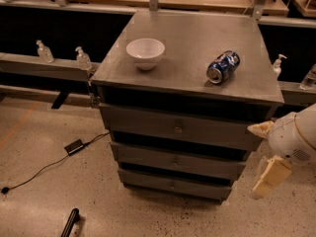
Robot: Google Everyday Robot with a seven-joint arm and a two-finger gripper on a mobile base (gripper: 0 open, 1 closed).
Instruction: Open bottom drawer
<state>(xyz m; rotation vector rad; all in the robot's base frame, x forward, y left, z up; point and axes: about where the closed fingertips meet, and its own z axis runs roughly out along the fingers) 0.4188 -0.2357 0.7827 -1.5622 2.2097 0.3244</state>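
Nothing of the job is done yet: the bottom drawer (pixel 173 183), lowest in the grey cabinet (pixel 187 38) and near the floor, sits shut with its knob untouched. My arm hangs low at the cabinet's right side, my gripper (pixel 267 177) just right of the lower fronts and apart from them; it is wide open

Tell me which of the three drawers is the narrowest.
The bottom drawer: lowest, slimmest and narrowest, beneath the wider middle drawer and top drawer. The gripper hangs beside the cabinet, at the picture's right.
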